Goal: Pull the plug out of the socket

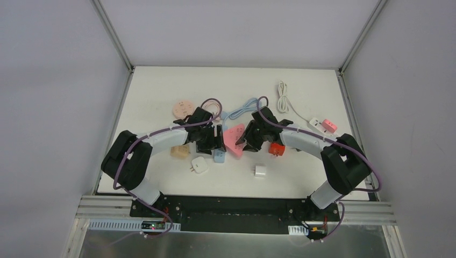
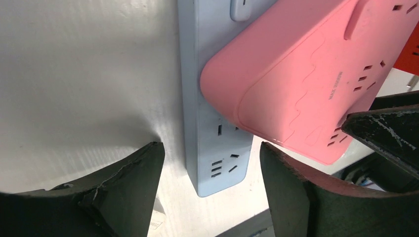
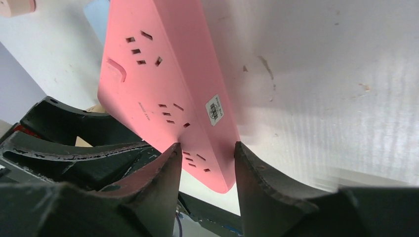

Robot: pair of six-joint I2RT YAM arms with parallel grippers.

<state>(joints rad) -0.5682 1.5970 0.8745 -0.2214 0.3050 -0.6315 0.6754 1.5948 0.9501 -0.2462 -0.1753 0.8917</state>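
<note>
Top, left-wrist and right-wrist views. The two arms are meeting near the middle of the table point(image 1: 301, 91). The right pincer point(image 3: 205, 158) is pinching one end of a pink power strip point(image 3: 168, 74), with one finger pressing on each long side. The strip's socket face is turning towards the camera. From above, this strip point(image 1: 233, 137) is sitting between the right pincer point(image 1: 248, 141) and the left pincer point(image 1: 215, 142). The left pincer point(image 2: 211, 153) is hanging spread, its fingers point(image 2: 123, 187) standing apart on either side of the near end of a blue power strip point(image 2: 207, 123) that is lying flat on the table. The pink power strip point(image 2: 296, 74) is crossing over the blue one at an angle; whether they are touching cannot be told. A plug seated in either strip cannot be made out. A red block point(image 1: 276, 149) is lying just beside the right pincer. Two white adapters point(image 1: 200, 165) point(image 1: 260, 172) are lying nearer the arm bases.
</note>
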